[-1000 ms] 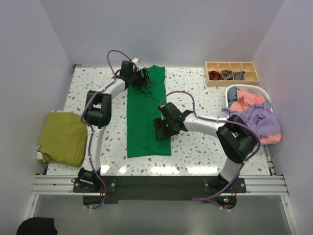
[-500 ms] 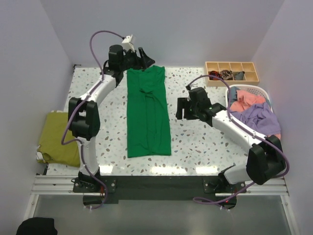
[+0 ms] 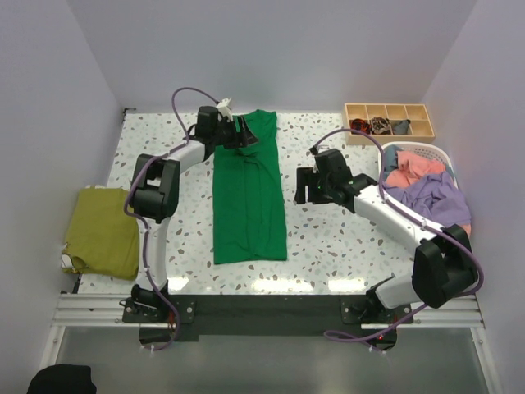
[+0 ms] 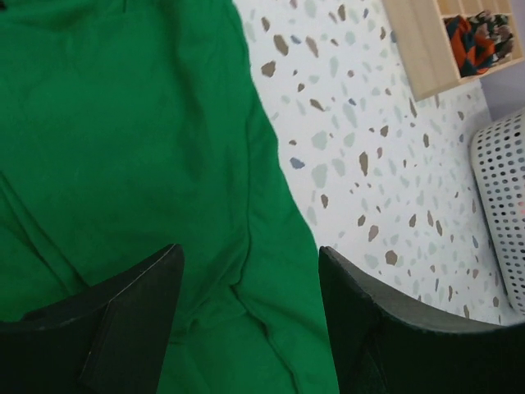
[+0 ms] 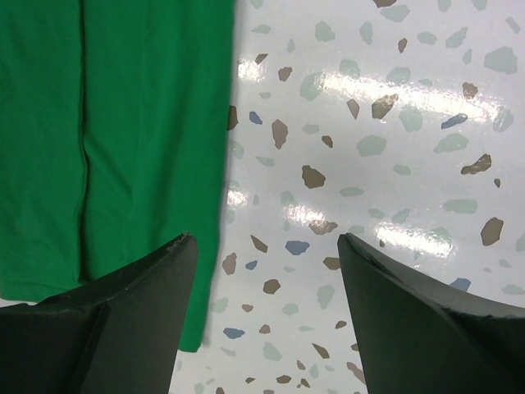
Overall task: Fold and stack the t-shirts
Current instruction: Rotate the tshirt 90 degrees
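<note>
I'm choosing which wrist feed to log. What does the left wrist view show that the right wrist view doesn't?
Only the left wrist view: the wooden tray holding a balled-up fabric piece, the white basket, and the left gripper, open over the shirt. Only the right wrist view: the right gripper, open over the table beside the shirt. Both: the green t-shirt and the speckled table.

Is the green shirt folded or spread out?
Folded lengthwise: the green shirt lies as a narrow strip with no sleeves sticking out.
</note>
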